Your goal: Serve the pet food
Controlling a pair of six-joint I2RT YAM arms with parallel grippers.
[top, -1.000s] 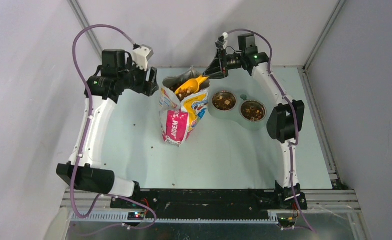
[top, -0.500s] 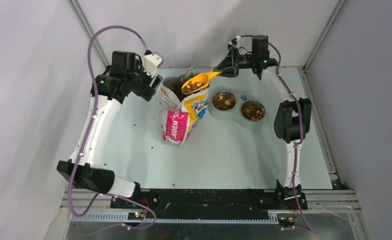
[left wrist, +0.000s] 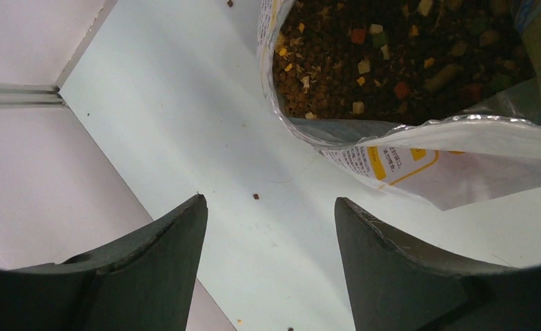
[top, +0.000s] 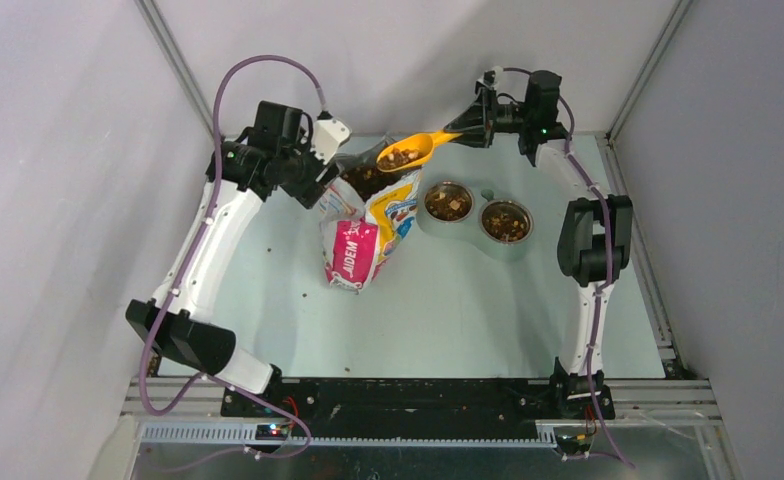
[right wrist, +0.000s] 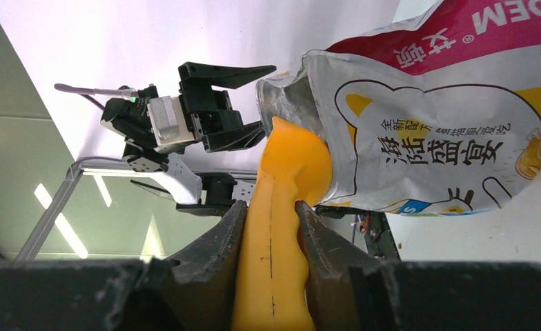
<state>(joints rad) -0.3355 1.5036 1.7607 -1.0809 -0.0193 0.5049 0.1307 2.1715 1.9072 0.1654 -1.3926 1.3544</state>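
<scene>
The pet food [left wrist: 392, 55], dark-brown kibble with tan bits, fills the open cartoon-cat bag [top: 363, 225] standing mid-table. More pet food [top: 400, 156] lies in the bowl of a yellow scoop [top: 413, 150] held level above the bag's mouth. My right gripper [top: 465, 131] is shut on the scoop's handle [right wrist: 273, 262]. My left gripper [left wrist: 268, 207] is open, nothing between its fingers, hovering just left of the bag's rim [left wrist: 302, 131]. A double pet bowl [top: 476, 222] to the right of the bag holds kibble in both cups.
Stray kibble pellets [left wrist: 256, 196] dot the table around the bag. The back wall stands close behind both grippers, and the enclosure's frame rails [top: 633, 95] run along the table's sides.
My right gripper lifted the loaded scoop out of the bag and drew it up and to the right. My left gripper turned and dipped slightly beside the bag's rim, still open.
</scene>
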